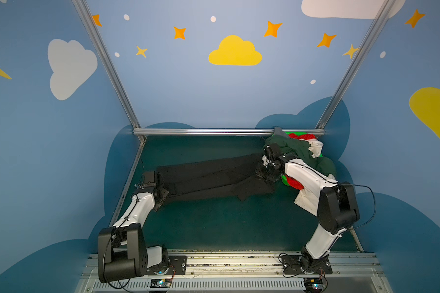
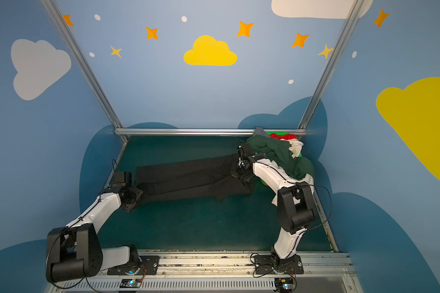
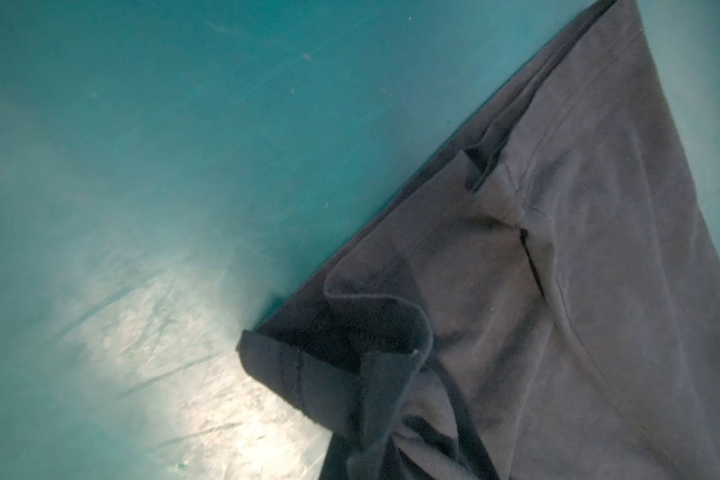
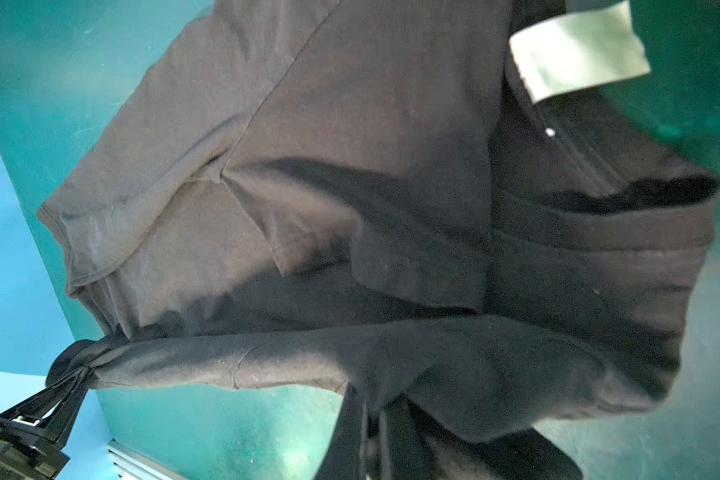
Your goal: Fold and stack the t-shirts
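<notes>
Beside the basket (image 1: 285,179), on its side away from the wall, the black t-shirt (image 1: 208,175) (image 2: 188,177) lies drawn out in a long doubled strip across the table (image 1: 214,223). One end reaches right up to the basket and the other lies well away from it. The right hand (image 4: 375,419) is clamped on the end nearest the basket, its fingers pressed together over a bunched fold. The left hand (image 4: 80,370) is pinched shut on the corner farthest from the basket. The edge between them looks raised a little off the table, and the rest trails on it.

Heaped in and over the basket are the dark green t-shirt (image 1: 297,149), the white t-shirt (image 1: 316,148) and the red t-shirt (image 1: 305,137), all crumpled and not yet handled.

This cloth looks light and wholly limp. It will probably sag wherever it is not held and keep no crease unless pressed flat. Several layers overlap, so a pinch may catch one layer and let the others slide. The sleeve near the basket has flopped out to one side, and the neck label (image 4: 578,50) shows that end is the collar. Hems and shoulder seams are likely the best places to grip, being thicker and less apt to slip than the plain body cloth
</notes>
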